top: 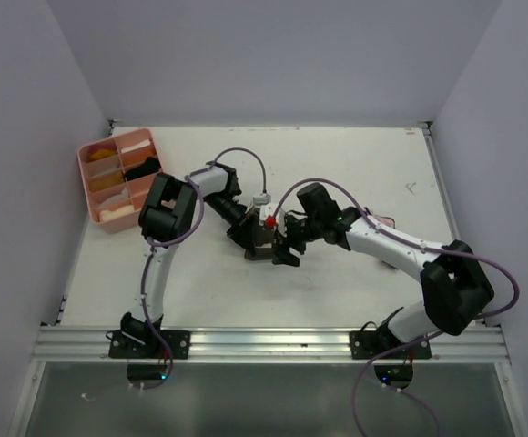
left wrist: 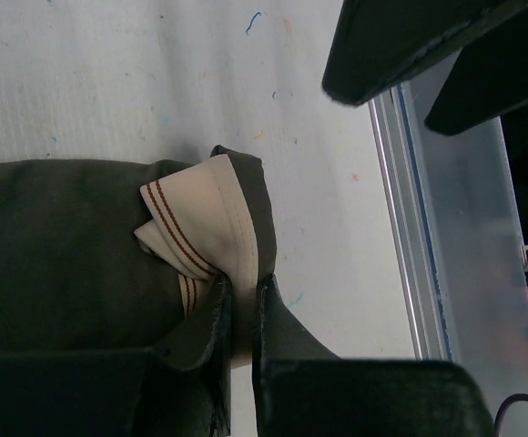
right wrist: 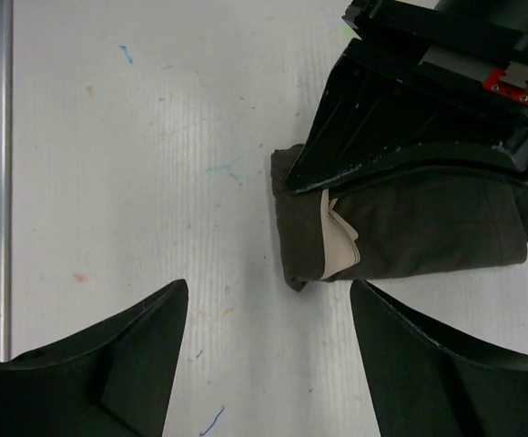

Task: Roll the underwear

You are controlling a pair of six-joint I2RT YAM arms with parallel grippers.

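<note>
The dark olive-brown underwear (right wrist: 428, 228) lies folded into a thick bundle at the table's middle (top: 262, 242), its cream waistband (left wrist: 200, 223) with thin red stripes sticking out at one end. My left gripper (left wrist: 241, 305) is shut on that waistband edge, pinching the cloth between its fingertips. In the right wrist view its black body (right wrist: 410, 100) rests over the bundle's top. My right gripper (right wrist: 269, 300) stands open just off the bundle's end, with only bare table between its fingers. A scrap of pale pink cloth (top: 386, 220) shows behind my right forearm.
A pink compartment tray (top: 94, 196) with small folded items stands at the far left. An aluminium rail (top: 273, 341) runs along the near table edge. Grey walls close in the table on the left, right and back.
</note>
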